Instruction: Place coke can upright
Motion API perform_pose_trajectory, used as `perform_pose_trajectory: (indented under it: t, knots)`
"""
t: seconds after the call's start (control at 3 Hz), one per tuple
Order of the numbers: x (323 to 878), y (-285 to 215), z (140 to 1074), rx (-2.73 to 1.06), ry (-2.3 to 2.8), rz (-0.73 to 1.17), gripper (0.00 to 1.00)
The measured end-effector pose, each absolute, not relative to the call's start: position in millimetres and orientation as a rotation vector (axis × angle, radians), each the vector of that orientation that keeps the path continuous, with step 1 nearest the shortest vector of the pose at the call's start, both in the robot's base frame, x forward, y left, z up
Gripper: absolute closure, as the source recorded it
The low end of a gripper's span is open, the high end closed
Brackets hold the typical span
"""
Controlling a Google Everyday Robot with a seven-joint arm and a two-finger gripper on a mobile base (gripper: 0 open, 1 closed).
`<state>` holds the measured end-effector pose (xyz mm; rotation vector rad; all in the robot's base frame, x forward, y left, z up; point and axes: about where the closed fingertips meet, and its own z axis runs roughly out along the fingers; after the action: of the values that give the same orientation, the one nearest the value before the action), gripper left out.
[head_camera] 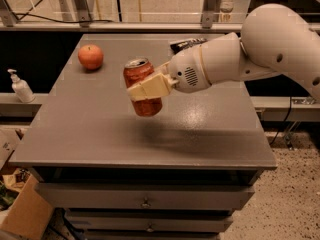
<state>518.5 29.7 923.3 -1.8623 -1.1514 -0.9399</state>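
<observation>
The coke can (143,104) is red with a silver top. It is held nearly upright, tilted slightly, in the air above the middle of the grey table (90,129). My gripper (145,88) reaches in from the right and is shut on the can's side; one cream finger (150,87) crosses the front of the can. The can's shadow lies on the table below it. The white arm (250,59) fills the upper right.
A red-orange apple (90,57) sits at the table's back left. A dark chip bag (186,43) lies at the back, partly behind the arm. A white pump bottle (21,86) stands on a ledge to the left. Drawers are below the tabletop.
</observation>
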Motion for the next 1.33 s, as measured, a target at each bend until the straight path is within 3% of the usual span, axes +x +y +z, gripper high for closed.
perform_pose_trajectory:
  t: [0.67, 1.33]
  knots:
    - [525, 21, 909, -1.745, -1.388, -1.047, 1.00]
    - [536, 5, 891, -1.626, -1.241, -1.161, 1.00]
